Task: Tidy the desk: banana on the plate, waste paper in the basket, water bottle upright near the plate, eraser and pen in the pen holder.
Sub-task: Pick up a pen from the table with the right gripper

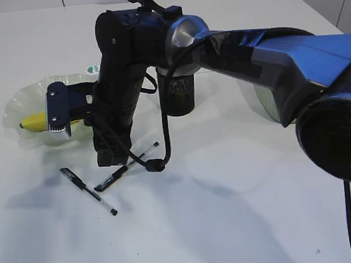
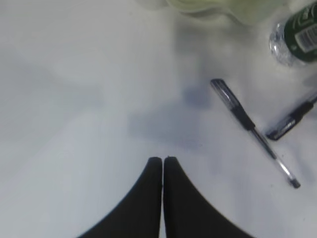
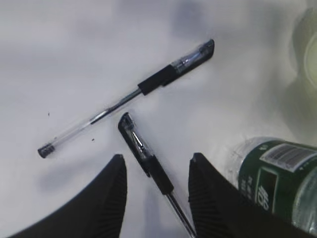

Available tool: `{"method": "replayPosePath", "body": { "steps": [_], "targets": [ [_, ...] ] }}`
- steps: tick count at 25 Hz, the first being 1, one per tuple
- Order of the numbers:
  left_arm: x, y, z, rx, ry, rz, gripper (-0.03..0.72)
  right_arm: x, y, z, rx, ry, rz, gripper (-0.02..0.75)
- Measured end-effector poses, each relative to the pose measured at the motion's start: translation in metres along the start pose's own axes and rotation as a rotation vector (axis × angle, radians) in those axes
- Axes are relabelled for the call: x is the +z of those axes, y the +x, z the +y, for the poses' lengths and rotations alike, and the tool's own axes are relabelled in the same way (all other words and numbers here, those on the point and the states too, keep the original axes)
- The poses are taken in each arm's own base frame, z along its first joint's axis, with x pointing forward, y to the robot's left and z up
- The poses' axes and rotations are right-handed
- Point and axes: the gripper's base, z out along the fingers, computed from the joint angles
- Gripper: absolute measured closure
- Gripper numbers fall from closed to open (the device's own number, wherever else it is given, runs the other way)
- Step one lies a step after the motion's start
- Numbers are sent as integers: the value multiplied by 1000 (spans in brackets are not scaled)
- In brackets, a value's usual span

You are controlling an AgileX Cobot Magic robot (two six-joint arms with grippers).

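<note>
While the right arm reaches across the middle of the tabletop toward its left side, the right end effector hangs just above a pen, fingers spread apart — the pen's capped end lies in the gap between them, not gripped. A second pen lies beyond it, well clear of the fingers. In the exterior view the two pens sit near the front left, close together but apart, angled toward each other.

Water bottle — green label, standing upright just right of the right end effector in the wrist view; in the exterior view only its cap end peeks out behind the arm.

Banana rests on the translucent plate at far left, partly hidden by the wrist camera mount. Dark pen holder stands upright behind the arm, right of the plate.

Left end effector has its fingers pressed together, holding nothing, above bare tabletop left of the pens.
</note>
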Motion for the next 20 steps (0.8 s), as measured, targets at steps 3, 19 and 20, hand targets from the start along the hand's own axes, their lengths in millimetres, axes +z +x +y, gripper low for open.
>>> {"method": "replayPosePath", "body": {
  "steps": [3,19,20],
  "targets": [
    [0,4,-1,94,10,41,712,4,6,-2,10,-8,7,421],
    [-29,4,-4,244,26,-8,303,22,13,-1,2,-38,22,421],
    [-30,5,-3,249,24,0,293,23,13,0,0,-40,23,421]
  ]
}}
